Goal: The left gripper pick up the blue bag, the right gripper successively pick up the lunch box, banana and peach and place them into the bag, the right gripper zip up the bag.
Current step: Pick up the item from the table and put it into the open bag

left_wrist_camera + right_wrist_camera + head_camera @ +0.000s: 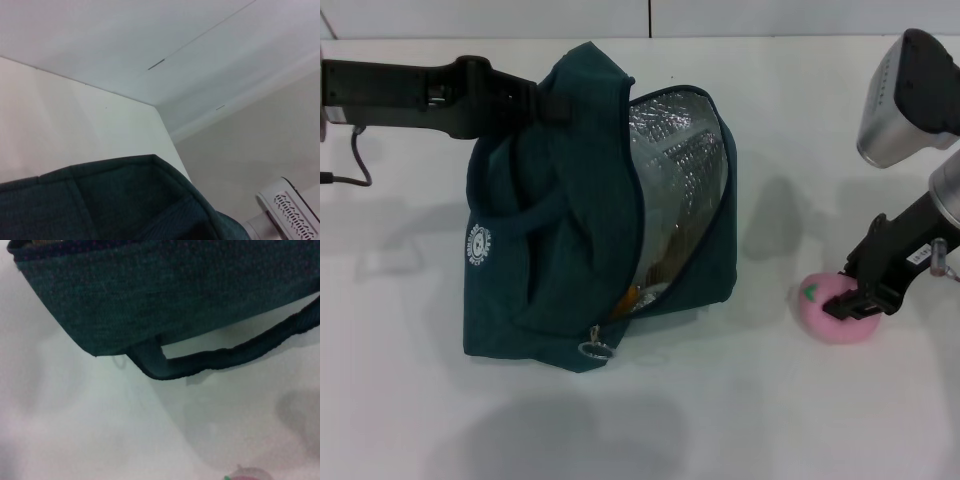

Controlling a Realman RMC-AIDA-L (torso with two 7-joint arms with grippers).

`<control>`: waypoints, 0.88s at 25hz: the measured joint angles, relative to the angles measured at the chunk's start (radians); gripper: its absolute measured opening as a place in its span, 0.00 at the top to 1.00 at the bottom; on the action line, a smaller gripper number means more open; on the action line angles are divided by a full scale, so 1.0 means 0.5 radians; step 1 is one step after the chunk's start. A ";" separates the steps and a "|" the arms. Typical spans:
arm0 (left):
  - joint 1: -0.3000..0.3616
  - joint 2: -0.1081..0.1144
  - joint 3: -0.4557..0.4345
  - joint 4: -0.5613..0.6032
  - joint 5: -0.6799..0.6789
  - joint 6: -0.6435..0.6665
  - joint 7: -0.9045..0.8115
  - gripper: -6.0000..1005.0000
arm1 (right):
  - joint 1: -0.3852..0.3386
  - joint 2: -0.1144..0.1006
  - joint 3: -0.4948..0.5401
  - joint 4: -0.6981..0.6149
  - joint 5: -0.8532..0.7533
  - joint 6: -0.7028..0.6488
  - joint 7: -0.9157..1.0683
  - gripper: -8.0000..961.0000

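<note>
So from the head view we've got the blue bag (555, 220) sitting roughly center-left on the white surface (740, 420), mouth gaping toward 3 o'clock with the silver foil lining (675, 160) showing and something yellow-orange peeking out low inside, hard to say what. The left gripper (545, 100) reaches in from 9 o'clock and its fingers are clamped on the bag's top edge, holding it up. Over at 4 o'clock, well apart from the bag, the peach (830, 310) rests on the surface, and our right gripper (860, 300) is closing its fingers on the peach's right side. The ring zip pull (597, 348) dangles at the bag's bottom edge.
</note>
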 joint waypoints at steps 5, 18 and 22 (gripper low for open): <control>0.004 0.000 0.002 0.000 0.000 0.002 -0.002 0.96 | -0.012 -0.003 0.232 -0.023 0.005 -0.025 0.004 0.74; -0.005 0.019 -0.013 -0.093 -0.044 0.010 0.010 0.96 | -0.180 -0.027 1.071 -0.238 0.984 -0.239 -0.105 0.81; -0.008 0.019 -0.012 -0.094 -0.045 0.012 0.012 0.95 | -0.187 -0.011 1.011 -0.218 1.212 -0.296 -0.150 0.84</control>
